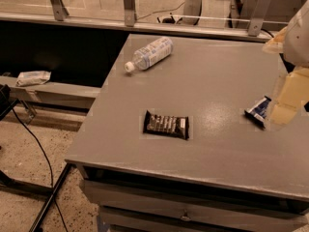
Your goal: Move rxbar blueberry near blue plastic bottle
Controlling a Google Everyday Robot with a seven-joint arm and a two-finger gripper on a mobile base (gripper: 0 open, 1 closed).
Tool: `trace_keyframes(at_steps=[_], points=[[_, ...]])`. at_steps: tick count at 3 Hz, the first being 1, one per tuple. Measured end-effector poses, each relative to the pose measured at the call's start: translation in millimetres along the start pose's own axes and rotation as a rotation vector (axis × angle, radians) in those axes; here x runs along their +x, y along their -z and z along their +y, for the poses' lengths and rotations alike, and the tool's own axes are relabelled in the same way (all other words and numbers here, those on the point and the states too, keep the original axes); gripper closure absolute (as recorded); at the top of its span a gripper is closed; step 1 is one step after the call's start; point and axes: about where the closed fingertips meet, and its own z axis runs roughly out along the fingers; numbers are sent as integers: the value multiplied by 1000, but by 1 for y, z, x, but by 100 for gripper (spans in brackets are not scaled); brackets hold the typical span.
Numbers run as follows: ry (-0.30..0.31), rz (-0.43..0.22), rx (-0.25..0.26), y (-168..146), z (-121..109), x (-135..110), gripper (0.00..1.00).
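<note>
The rxbar blueberry [258,110] is a small dark navy bar lying on the grey table [212,81] near its right edge. My gripper [284,100] comes in from the right edge of the view, right beside the bar and covering its right end. The blue plastic bottle [149,53] lies on its side at the table's far left, white cap pointing toward the left edge, far from the bar.
A larger black-brown wrapped bar [166,124] lies in the table's front middle. A drawer front [183,211] sits under the table's front edge. A railing [129,6] runs behind the table. A cable [38,149] crosses the floor at left.
</note>
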Motion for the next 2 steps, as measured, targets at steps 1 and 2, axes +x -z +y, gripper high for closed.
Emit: trace_keyframes(at_steps=[1,2], points=[[0,0,0,0,0,0,0],[28,4,-12,-12,-18,9,0]])
